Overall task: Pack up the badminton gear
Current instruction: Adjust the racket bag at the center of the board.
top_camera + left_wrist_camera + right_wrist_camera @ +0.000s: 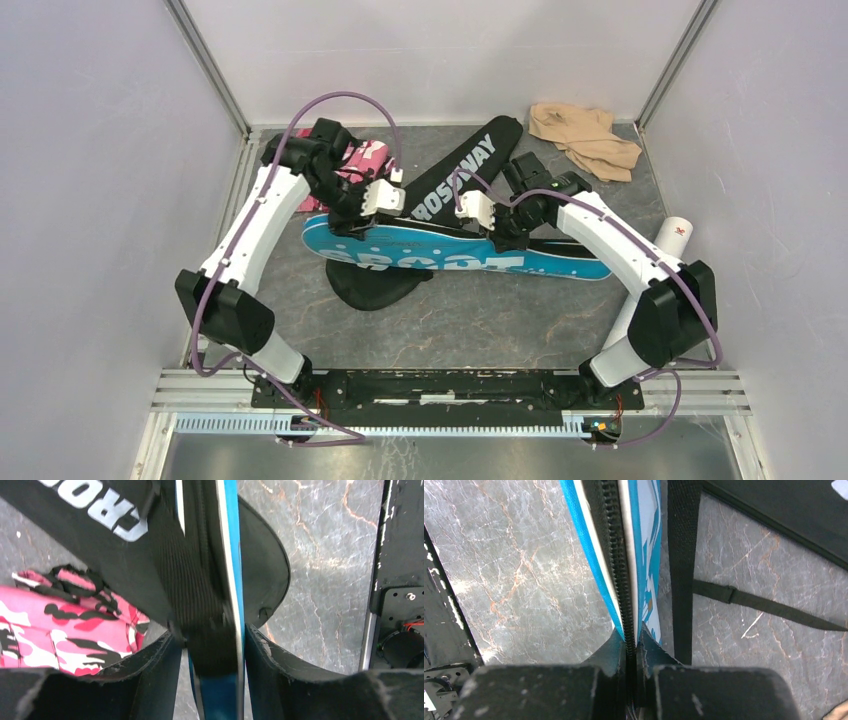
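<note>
Jaws of right gripper (pixel 630 635) clenching zipper seam of blue SPORT cover (pixel 450 262); left gripper (pixel 210 636) straddling its strap edge, I cannot tell if gripping. Cover lying across black CROSSWAY cover (pixel 455 165). Judging it light, floppy; I'm favouring seam holds.

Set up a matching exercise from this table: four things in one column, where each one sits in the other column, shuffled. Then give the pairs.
Things:
1. blue SPORT cover
2. beige cloth
3. white tube
4. pink camouflage cloth

Places:
A. far side of the table, towards the left
B. at the right edge
C. in the middle, its zipped edge pinched in the right tool
D. far right corner

Pairs: 1-C, 2-D, 3-B, 4-A
</note>
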